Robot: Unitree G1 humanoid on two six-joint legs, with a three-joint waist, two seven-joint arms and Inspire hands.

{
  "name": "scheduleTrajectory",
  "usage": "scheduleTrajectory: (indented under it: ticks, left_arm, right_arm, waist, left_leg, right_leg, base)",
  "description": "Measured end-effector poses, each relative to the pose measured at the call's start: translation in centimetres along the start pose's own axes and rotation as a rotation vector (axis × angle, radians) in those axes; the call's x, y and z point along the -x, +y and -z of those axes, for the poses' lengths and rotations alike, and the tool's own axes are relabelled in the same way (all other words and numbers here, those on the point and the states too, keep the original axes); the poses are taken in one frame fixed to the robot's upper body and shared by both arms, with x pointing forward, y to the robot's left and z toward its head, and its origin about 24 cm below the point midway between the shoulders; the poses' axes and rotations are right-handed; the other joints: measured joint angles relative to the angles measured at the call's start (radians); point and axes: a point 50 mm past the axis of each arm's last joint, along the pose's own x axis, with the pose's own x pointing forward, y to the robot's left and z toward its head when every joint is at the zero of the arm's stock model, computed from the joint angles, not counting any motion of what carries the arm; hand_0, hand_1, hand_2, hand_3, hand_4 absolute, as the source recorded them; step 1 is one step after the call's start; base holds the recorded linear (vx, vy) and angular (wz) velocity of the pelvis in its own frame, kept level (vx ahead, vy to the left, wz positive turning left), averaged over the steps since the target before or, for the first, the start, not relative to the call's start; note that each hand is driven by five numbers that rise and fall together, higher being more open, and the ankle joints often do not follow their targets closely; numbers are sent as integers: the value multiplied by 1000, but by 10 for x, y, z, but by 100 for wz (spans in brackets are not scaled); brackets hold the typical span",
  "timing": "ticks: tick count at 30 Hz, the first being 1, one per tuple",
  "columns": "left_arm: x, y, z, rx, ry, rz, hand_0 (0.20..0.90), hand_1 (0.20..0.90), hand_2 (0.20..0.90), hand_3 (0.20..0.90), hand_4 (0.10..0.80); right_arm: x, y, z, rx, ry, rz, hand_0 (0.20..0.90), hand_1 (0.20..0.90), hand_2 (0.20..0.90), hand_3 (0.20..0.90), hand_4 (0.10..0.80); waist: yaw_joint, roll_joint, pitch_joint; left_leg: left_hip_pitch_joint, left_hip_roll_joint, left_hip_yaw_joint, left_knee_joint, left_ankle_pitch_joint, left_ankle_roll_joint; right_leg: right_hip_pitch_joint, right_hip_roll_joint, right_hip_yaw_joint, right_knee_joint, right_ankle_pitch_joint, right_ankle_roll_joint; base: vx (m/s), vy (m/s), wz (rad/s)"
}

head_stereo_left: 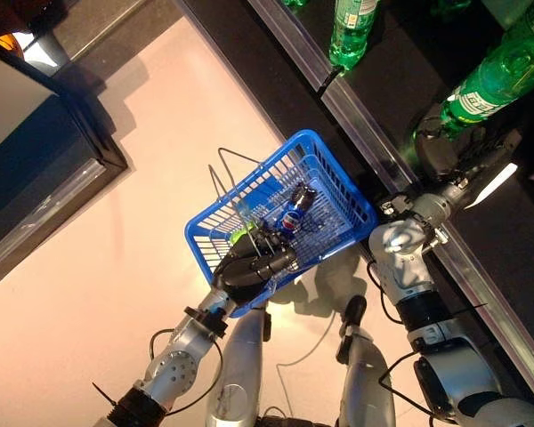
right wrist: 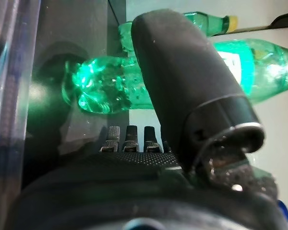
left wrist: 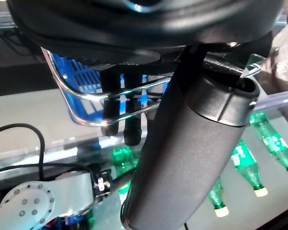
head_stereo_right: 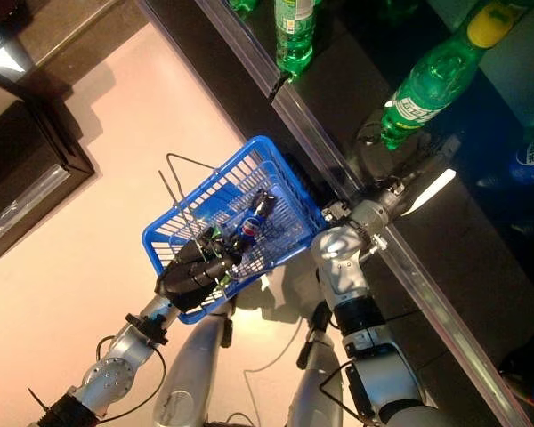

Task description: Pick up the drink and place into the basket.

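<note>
**Left hand holds the basket, right hand at a green bottle on the shelf**

Nearest the robot, the dark left hand (head_stereo_left: pixel 254 264) is curled round the thin metal wire handle (left wrist: pixel 110 96) of the blue plastic lattice basket (head_stereo_left: pixel 334 178), which hangs over the pale floor (head_stereo_left: pixel 116 267). In the left wrist view the fingers (left wrist: pixel 130 129) hook over that wire. Inside the basket lies a small dark cola bottle with a blue and red label (head_stereo_left: pixel 291 216), just past the left hand's fingertips, with something small and green beside it that cannot be made out.

Further out, the right hand (head_stereo_left: pixel 454 151) reaches over the metal-edged lip of the dark glass shelf (head_stereo_left: pixel 383 151). It sits right at the base of a green plastic drink bottle with a yellow cap (head_stereo_right: pixel 427 89). In the right wrist view the thumb (right wrist: pixel 182 81) stands in front of this bottle (right wrist: pixel 110 81); the hand is open and does not grip it yet.

Beyond, another green bottle (head_stereo_left: pixel 351 31) stands on the shelf.
</note>
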Motion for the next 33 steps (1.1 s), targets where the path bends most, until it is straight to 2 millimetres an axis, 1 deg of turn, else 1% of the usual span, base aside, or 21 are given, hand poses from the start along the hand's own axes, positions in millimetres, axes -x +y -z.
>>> scheduleTrajectory:
  ticks: [2,7,12,13,14,15,17,24,33]
  left_arm:
    - [-1,0,-1,-2,-1,0,300,300,300,200,100]
    - [-2,2,-2,-4,2,-3,300,300,300,200,100]
    - [-6,4,-4,-10,21,-6,300,300,300,200,100]
    - [-7,4,-5,-11,21,-7,300,300,300,200,100]
    - [-7,5,-6,-13,19,-10,300,300,300,200,100]
    - [-7,6,-7,-16,16,-13,300,300,300,200,100]
    - [-6,8,-8,-18,18,-19,300,300,300,200,100]
    - [-6,8,-8,-17,20,-21,300,300,300,200,100]
    - [-6,8,-8,-16,21,-21,300,300,300,200,100]
  right_arm:
    - [-2,1,-1,-4,-1,-14,900,900,900,900,800]
    - [-13,5,-8,9,-40,-100,900,900,900,900,800]
    - [-28,12,-9,84,-55,-158,900,900,900,900,800]
    - [-31,14,-10,103,-58,-171,862,862,862,856,756]
    - [-33,15,-10,124,-62,-186,371,371,371,282,182]
    - [-37,15,-9,147,-63,-197,300,300,300,200,100]
    - [-43,14,-9,189,-73,-220,300,300,300,200,100]
    - [-54,10,-7,258,-62,-256,300,300,300,200,100]
    - [-54,10,-7,250,-50,-272,300,300,300,200,100]
  waist:
    - [1,0,0]
    - [-1,0,0]
    - [0,0,0]
    - [1,0,0]
    - [1,0,0]
    - [2,-1,0]
    - [3,-1,0]
    - [10,-1,0]
    - [22,-1,0]
  left_leg:
    - [-1,0,0,0,0,0]
    - [-15,0,0,0,1,1]
    - [-15,-3,-1,4,2,3]
    - [-15,-3,-1,5,2,4]
    - [-15,-4,-1,7,3,4]
    - [-15,-4,-2,11,3,4]
    - [-15,-5,-3,17,3,5]
    - [-15,-10,-5,31,9,9]
    - [-15,-13,-5,33,10,10]
  right_leg:
    - [-2,0,0,0,0,0]
    - [-17,0,0,5,0,0]
    - [-20,-4,-2,17,0,0]
    - [-20,-5,-2,18,0,0]
    - [-20,-6,-2,20,0,0]
    - [-19,-6,-2,24,0,0]
    - [-20,-8,-2,33,0,0]
    - [-21,-14,-3,51,0,0]
    - [-21,-16,-2,55,0,1]
  base:
    - [0,0,0]
    - [0,0,0]
    - [0,0,0]
    - [0,0,0]
    - [0,0,0]
    - [0,0,0]
    - [0,0,0]
    - [0,0,0]
    - [-2,5,0]
